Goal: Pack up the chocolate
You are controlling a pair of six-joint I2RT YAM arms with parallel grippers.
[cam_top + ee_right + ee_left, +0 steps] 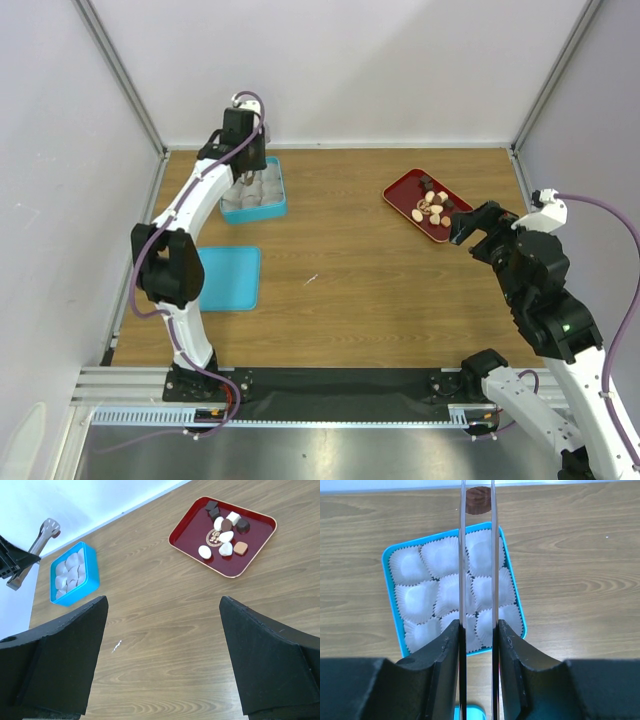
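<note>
My left gripper (478,630) is shut on long metal tongs (462,570). The tong tips pinch one round dark brown chocolate (478,500). It hangs above the blue box (390,596) of empty white paper cups and shows just past the box's far rim. In the top view this gripper (243,165) is over the box (283,192) at the back left. The other chocolates (225,530), dark, tan and cream, lie on the red tray (190,542). My right gripper (162,600) is open and empty, held above the table near the tray (400,195).
The box's blue lid (228,278) lies flat at the left, nearer than the box. The box (94,572) and tongs (35,547) also show in the right wrist view. Grey walls stand on three sides. A small white fleck (311,280) lies mid-table.
</note>
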